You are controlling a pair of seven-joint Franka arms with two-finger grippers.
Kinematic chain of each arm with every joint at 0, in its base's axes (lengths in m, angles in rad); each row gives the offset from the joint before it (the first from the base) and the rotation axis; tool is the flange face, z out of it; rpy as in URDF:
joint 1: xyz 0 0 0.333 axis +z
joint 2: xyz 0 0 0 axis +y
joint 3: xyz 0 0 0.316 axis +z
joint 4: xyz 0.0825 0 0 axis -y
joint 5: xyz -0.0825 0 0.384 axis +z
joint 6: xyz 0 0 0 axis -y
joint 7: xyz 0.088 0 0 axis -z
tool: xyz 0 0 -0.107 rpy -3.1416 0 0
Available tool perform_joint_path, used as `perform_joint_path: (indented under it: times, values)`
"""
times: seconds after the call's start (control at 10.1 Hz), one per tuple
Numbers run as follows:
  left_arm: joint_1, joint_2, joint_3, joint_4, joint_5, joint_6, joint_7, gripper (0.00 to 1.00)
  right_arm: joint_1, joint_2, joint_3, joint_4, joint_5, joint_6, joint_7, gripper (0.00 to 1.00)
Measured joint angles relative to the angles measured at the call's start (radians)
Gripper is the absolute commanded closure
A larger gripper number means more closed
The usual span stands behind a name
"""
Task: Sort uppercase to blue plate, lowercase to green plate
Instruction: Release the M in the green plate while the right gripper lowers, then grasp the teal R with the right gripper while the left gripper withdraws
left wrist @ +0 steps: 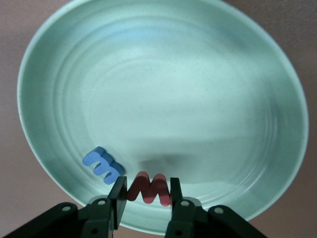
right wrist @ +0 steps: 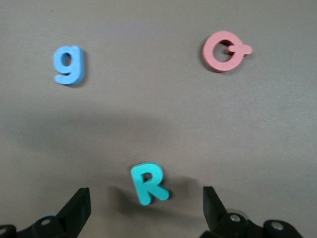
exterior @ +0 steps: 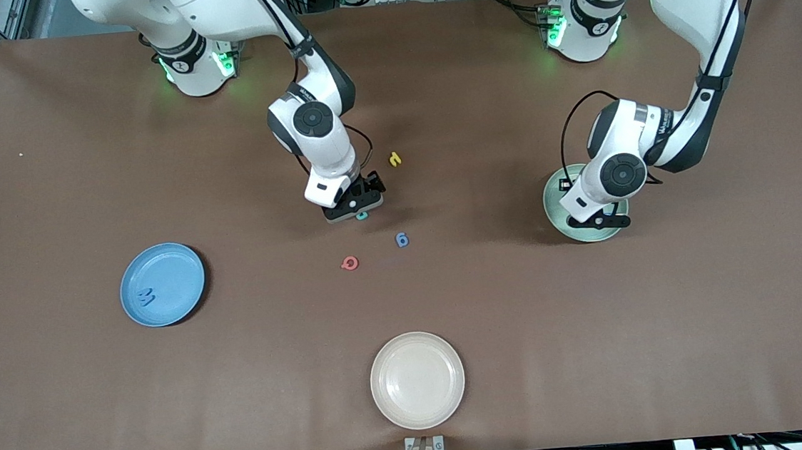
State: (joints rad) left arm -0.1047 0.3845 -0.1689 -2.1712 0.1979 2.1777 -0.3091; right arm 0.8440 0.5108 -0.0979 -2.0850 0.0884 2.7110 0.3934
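Brown table [exterior: 99, 392] | right pincer [right wrist: 146, 206] spread over R [right wrist: 148, 183] | left pincer [left wrist: 146, 201] releasing w [left wrist: 148, 187]

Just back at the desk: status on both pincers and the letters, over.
Right pincer open, low over teal R. Left pincer over green plate, red w between its fingers, blue letter beside. Nothing blocking the R.

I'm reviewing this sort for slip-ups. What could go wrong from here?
The right tool straddles the small teal foam letter R, which sits about midway between open fingers, but closing may still skew it. The left tool is letting go of the red foam w in the pale green plate beside the blue foam letter; releasing could nudge that.
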Motion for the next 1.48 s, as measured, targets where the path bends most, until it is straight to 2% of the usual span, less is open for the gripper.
perform_joint_path:
  times: [0.2,0.39,0.59,0.89,0.99,1.28,1.48]
  values:
    - [0.0,-0.021,-0.001,0.0,0.0,0.0,0.0,0.27,-0.001,0.001,-0.005,0.0,-0.005,0.0,0.0,0.0]
    - [0.0,-0.042,-0.002,0.0,0.0,0.0,0.0,0.26,0.004,0.006,-0.003,0.001,-0.022,0.0,0.0,0.0]
    - [0.0,-0.061,-0.003,0.002,0.0,0.0,0.0,0.18,0.008,0.018,-0.002,0.01,-0.066,0.0,0.0,0.0]
    - [0.005,-0.095,-0.005,0.035,-0.014,-0.024,-0.001,0.18,0.012,0.04,-0.002,0.035,-0.079,0.0,0.0,0.0]
    - [0.014,-0.103,-0.007,0.072,-0.044,-0.065,-0.001,0.18,0.015,0.052,-0.002,0.046,-0.08,0.0,0.0,0.0]
    - [0.035,-0.122,-0.009,0.265,-0.155,-0.236,-0.001,0.18,0.02,0.077,-0.002,0.066,-0.08,0.0,0.0,0.0]
    - [0.059,-0.132,-0.006,0.362,-0.189,-0.284,0.0,0.18,0.02,0.077,-0.002,0.069,-0.08,-0.006,0.0,0.0]
